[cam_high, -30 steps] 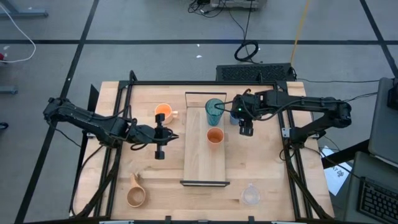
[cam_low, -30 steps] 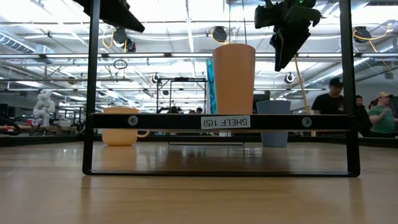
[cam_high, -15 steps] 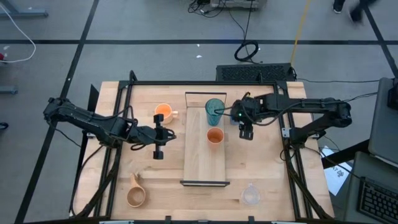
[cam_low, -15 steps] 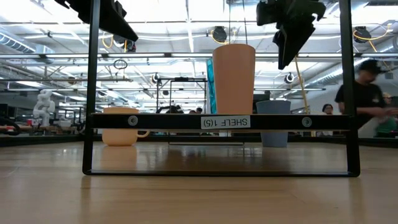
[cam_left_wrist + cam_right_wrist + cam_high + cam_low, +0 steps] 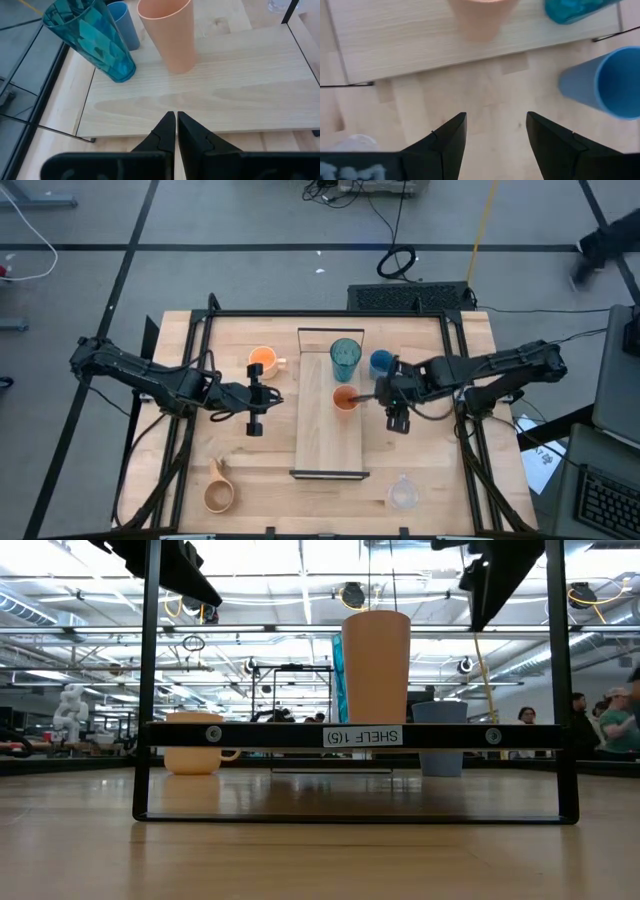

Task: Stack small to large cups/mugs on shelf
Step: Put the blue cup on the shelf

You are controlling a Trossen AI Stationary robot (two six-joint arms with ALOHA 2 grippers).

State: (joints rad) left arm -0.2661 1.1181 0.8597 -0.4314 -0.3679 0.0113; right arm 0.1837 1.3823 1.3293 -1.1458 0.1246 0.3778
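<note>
The pale shelf (image 5: 330, 430) lies in the table's middle. On it stand the teal tumbler (image 5: 345, 358), at its far end, and the small orange cup (image 5: 345, 398). The blue cup (image 5: 381, 363) stands on the table just right of the shelf, and the orange handled mug (image 5: 262, 360) stands left of it. My right gripper (image 5: 397, 420) hangs open above bare table right of the shelf, nearer than the blue cup (image 5: 605, 82). My left gripper (image 5: 176, 117) is shut and empty, held above the table left of the shelf and pointing at it.
A tan wooden handled mug (image 5: 218, 495) sits near the front left of the table. A clear cup (image 5: 402, 493) sits near the front right. A black frame rail (image 5: 330, 313) runs along the table's far edge. People move in the room behind the table.
My right gripper has swung from beside the blue cup toward the table's near edge, rolling about its own axis, and stays open. The cups and my left gripper have kept still.
</note>
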